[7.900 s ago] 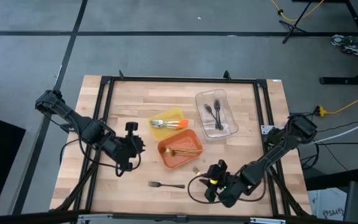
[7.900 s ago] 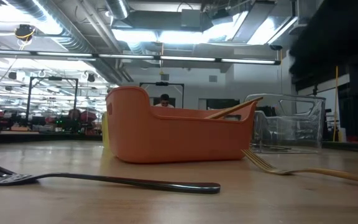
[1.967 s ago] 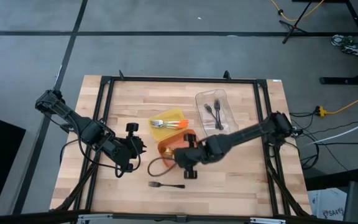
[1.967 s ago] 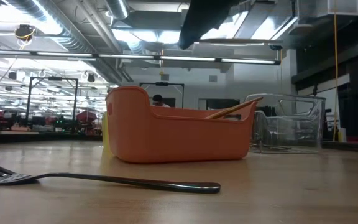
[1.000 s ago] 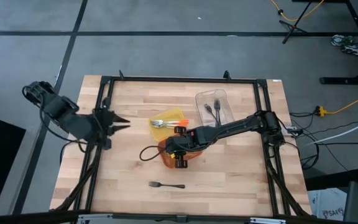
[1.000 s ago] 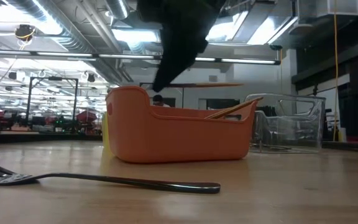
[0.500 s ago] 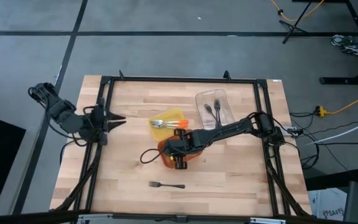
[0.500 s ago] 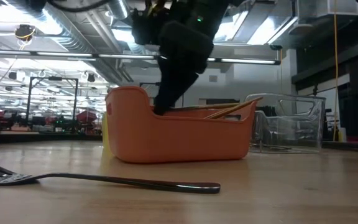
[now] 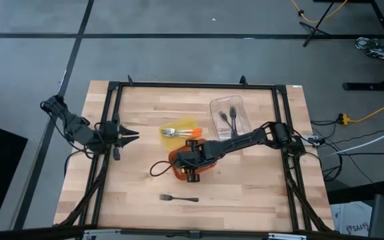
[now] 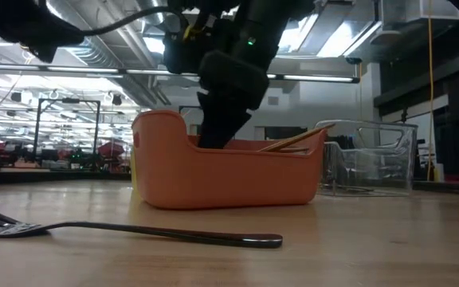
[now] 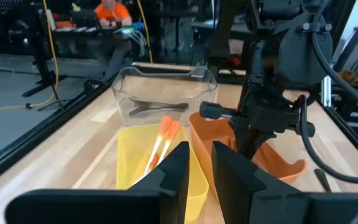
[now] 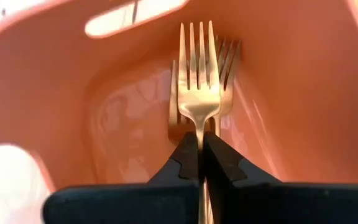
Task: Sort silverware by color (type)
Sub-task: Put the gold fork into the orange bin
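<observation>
Holding a gold fork [image 12: 199,93], your right gripper [image 12: 199,163] has its fingers clamped on the handle, down inside the orange tray [image 9: 179,175]. Left gripper [image 9: 129,135] waits at the tabletop's left edge, fingers slightly parted. Black fork [image 9: 178,198] lies near.

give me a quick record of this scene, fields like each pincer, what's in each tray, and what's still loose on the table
right pincer: shut on gold fork, lowered into orange tray
left pincer: at table's left edge, holding nothing
orange tray: gold forks
yellow tray: orange-handled silverware
clear tray: black forks
loose: one black fork on table, near front edge
</observation>
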`<act>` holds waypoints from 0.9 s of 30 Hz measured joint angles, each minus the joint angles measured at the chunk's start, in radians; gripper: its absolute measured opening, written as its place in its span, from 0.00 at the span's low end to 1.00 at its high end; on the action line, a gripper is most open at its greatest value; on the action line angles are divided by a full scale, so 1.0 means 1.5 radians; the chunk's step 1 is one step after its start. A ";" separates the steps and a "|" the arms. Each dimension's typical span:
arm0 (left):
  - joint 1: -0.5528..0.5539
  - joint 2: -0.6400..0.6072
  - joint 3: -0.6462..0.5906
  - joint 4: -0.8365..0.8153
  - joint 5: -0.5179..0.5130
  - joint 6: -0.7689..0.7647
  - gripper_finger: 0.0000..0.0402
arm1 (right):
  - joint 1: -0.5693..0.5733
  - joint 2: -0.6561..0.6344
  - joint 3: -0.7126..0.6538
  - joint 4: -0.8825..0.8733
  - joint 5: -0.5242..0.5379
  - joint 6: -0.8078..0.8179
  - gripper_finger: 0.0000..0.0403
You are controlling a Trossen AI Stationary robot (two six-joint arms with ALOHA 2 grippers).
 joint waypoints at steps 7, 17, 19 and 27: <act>0.001 -0.094 -0.067 0.054 0.008 0.055 0.16 | 0.000 0.006 0.001 0.003 0.000 0.000 0.00; 0.069 -0.159 -0.192 0.328 0.098 0.224 0.16 | 0.000 0.006 0.001 0.006 0.000 0.000 0.00; 0.097 -0.159 -0.217 0.379 0.124 0.237 0.16 | 0.000 0.006 0.001 0.006 0.000 0.000 0.00; 0.239 -0.158 -0.248 0.414 0.241 0.234 0.16 | 0.000 0.006 0.001 0.006 0.000 0.000 0.00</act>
